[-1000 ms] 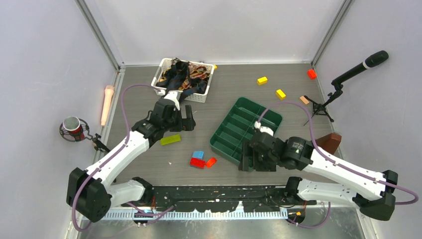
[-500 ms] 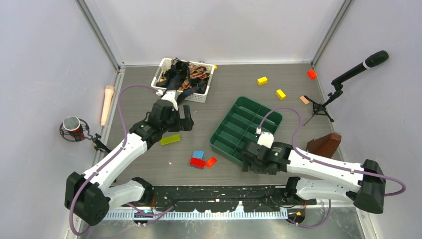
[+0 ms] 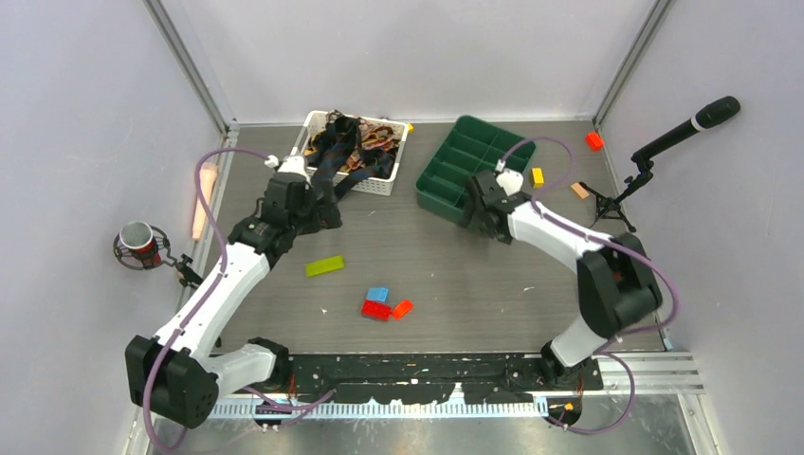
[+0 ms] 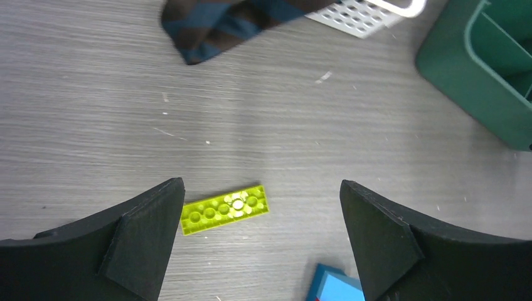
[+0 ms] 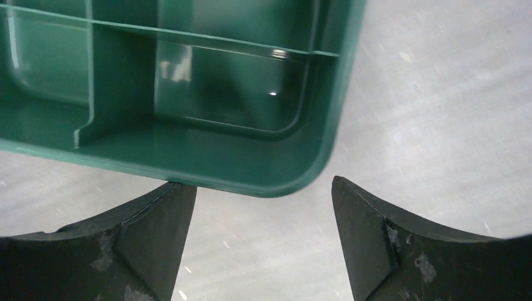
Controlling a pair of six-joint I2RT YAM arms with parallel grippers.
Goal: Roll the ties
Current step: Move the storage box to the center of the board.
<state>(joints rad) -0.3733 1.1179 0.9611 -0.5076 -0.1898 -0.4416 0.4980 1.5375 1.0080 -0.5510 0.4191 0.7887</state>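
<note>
The ties (image 3: pixel 347 142) lie heaped in a white basket (image 3: pixel 395 160) at the back of the table, dark navy and brown-gold patterned. A dark navy tie end (image 4: pixel 229 22) hangs over the basket's front rim (image 4: pixel 370 14) onto the table. My left gripper (image 3: pixel 325 214) is open and empty just in front of that basket; in its wrist view the gripper (image 4: pixel 260 241) frames a lime brick (image 4: pixel 224 209). My right gripper (image 3: pixel 474 213) is open and empty at the near corner of a green divider tray (image 3: pixel 474 156); in its wrist view the gripper (image 5: pixel 263 229) has the tray's rim (image 5: pixel 270 182) just beyond its tips.
Loose bricks lie about: lime (image 3: pixel 324 266), blue (image 3: pixel 377 295), red (image 3: pixel 375 310), yellow (image 3: pixel 538 176), red (image 3: pixel 594 140). A microphone on a stand (image 3: pixel 654 152) is at the right, a peach tube (image 3: pixel 203 190) and a red mic (image 3: pixel 139 244) at the left.
The green tray has moved from the table's middle to the back, beside the basket, with the right gripper swinging back after it. The left gripper has shifted left and back toward the basket.
</note>
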